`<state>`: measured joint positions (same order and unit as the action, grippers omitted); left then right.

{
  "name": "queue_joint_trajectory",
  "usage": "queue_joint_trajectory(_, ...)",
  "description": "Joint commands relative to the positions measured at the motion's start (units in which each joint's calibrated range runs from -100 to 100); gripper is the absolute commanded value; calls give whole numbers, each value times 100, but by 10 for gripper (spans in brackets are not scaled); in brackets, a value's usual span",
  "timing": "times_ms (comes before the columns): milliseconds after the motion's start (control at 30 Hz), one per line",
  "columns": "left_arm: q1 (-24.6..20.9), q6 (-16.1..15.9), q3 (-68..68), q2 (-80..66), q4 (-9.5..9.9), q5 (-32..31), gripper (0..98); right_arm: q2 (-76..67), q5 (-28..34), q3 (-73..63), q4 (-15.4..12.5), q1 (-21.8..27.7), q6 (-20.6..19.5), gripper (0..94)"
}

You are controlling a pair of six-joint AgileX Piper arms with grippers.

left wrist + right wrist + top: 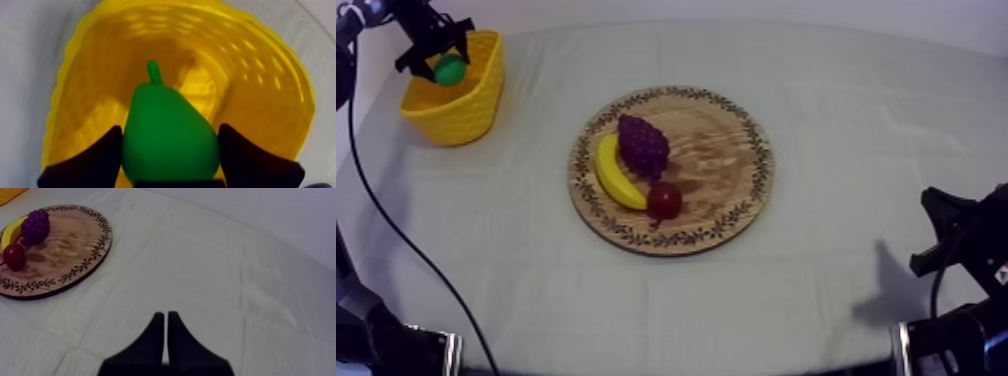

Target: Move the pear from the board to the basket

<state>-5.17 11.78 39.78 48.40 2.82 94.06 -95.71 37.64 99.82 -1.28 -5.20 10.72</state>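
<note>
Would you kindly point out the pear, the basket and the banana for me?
pear [170, 135], left wrist view, its green belly.
basket [471, 108], top view, its outer wall.
banana [612, 176], top view, its middle.
</note>
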Motion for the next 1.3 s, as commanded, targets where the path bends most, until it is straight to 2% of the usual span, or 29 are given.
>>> queue_joint_trajectory(0, -10, 16, -9, 24, -7, -38, 822, -4, 2, -5, -1, -1, 0, 4)
queue_joint_trajectory(167, -15, 34, -87, 52, -27, -178, 931, -4, 2, -5, -1, -1, 0, 4)
queue_joint_trajectory(367, -10, 33, -222, 9, -25, -271, 929, -4, 2, -5, -1, -1, 0, 4)
queue_joint_trajectory(433, -6, 31, -299, -49, -17, -293, 890, -4, 2, -5, -1, -1, 0, 4)
queue_joint_trajectory(667, 20, 19, -664, -479, -11, -340, 664, -4, 2, -5, -1, -1, 0, 4)
queue_joint_trajectory(1267, 151, 51, -2115, -2702, -15, -244, 283, -4, 2, -5, -1, -1, 0, 4)
